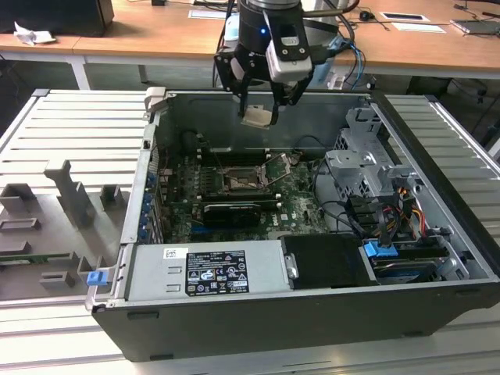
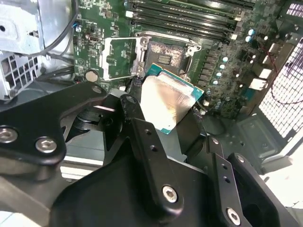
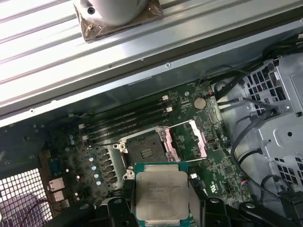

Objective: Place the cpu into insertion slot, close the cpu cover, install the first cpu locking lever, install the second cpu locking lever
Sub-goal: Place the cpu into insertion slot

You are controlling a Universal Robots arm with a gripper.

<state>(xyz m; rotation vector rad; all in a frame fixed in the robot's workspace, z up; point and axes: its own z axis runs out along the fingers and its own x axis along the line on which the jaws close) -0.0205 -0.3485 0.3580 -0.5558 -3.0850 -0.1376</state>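
Observation:
My gripper [image 1: 259, 109] hangs over the back part of the open computer case, shut on the cpu [image 1: 258, 117]. In both wrist views the cpu [image 2: 170, 101] [image 3: 161, 194] shows as a silvery-beige square with a green rim, clamped between the black fingers [image 2: 135, 118] [image 3: 118, 210]. Below it the insertion slot [image 1: 238, 181] [image 2: 165, 59] [image 3: 144, 149] lies bare and dark on the green board. The cpu cover [image 2: 120, 59] [image 3: 187, 142] is swung open, resting beside the slot. The cpu is well above the board and touches nothing but the fingers.
Memory slots [image 3: 128, 120] run along one side of the socket. A long black card [image 1: 230, 211] lies in front of it, then the labelled power supply [image 1: 207, 269]. A metal drive cage [image 1: 367, 168] with cables stands at the exterior view's right. The case walls [image 1: 312, 117] enclose the board.

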